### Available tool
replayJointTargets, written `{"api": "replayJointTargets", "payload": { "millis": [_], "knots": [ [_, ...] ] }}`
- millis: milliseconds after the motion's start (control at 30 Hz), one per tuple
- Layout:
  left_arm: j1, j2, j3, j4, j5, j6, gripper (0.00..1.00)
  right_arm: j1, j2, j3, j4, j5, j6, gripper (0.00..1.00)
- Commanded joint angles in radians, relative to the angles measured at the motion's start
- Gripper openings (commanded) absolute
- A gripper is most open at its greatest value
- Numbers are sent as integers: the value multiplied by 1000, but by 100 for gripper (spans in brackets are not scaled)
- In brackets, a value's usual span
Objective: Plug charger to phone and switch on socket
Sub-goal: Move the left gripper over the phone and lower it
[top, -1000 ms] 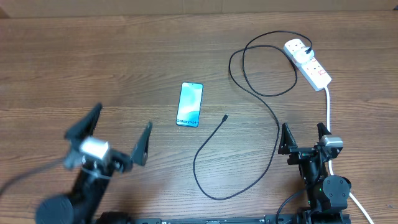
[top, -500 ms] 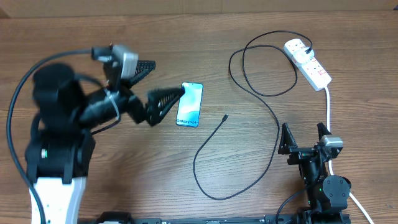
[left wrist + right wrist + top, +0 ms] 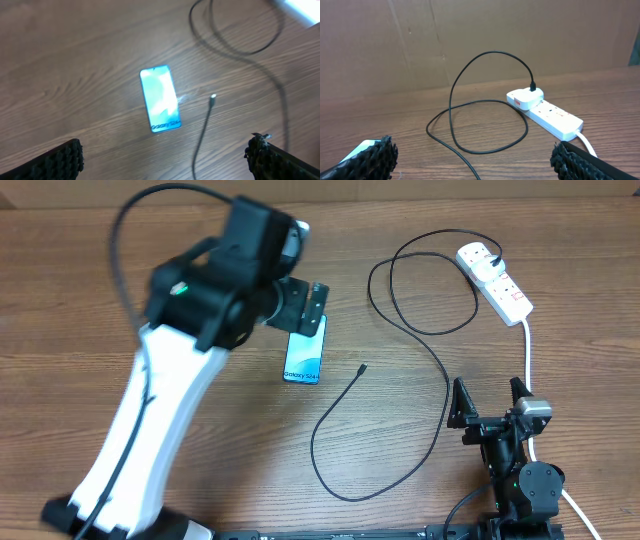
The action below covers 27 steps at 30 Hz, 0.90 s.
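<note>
- The phone lies flat, screen up, near the middle of the worktop. The end lettered "Galaxy S24" faces the robot. Nothing is plugged into it.
- The charger is a thin black cable. Its plug tip lies loose just to the right of the phone's lettered end, near it but not touching.
- From the tip the cable loops toward the robot, then runs back up the right side in wide curls to its white plug. That plug already sits in the far outlet of the socket.
- The socket sits at the far right, well apart from the phone. I cannot tell whether its switches are on or off.
- The left gripper is what has changed. A second ago it was higher up, over the left part of the worktop. It has since swung out across the worktop and now hangs over the phone's far end.
- Its jaws are spread wide and hold nothing. The left wrist view looks straight down on the phone.
- The right gripper has not moved from the near right. Its jaws are also spread wide and empty, facing the socket.
- Phone, cable and socket have not shifted, so neither step is done.
- My judgement is that the left arm is about to steady or take the phone. That would leave the loose tip for the right arm.
</note>
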<state>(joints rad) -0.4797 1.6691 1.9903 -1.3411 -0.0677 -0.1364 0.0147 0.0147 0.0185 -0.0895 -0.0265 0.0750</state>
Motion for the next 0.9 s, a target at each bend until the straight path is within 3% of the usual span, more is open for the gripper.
{"api": "replayJointTargets", "payload": {
  "millis": [0,200,633,867],
  "knots": [
    [-11,79,21,-7,-18,-26,100,5,-8,-10,6,-1,4,100],
    [22,206,21,3,20,-272,100,5,-8,-10,6,-1,4,100],
    [23,423,21,6,9,-251,100,5,-8,-10,6,-1,4,100],
    [23,530,21,20,40,-166,100,5,-8,-10,6,-1,4,100]
  ]
}}
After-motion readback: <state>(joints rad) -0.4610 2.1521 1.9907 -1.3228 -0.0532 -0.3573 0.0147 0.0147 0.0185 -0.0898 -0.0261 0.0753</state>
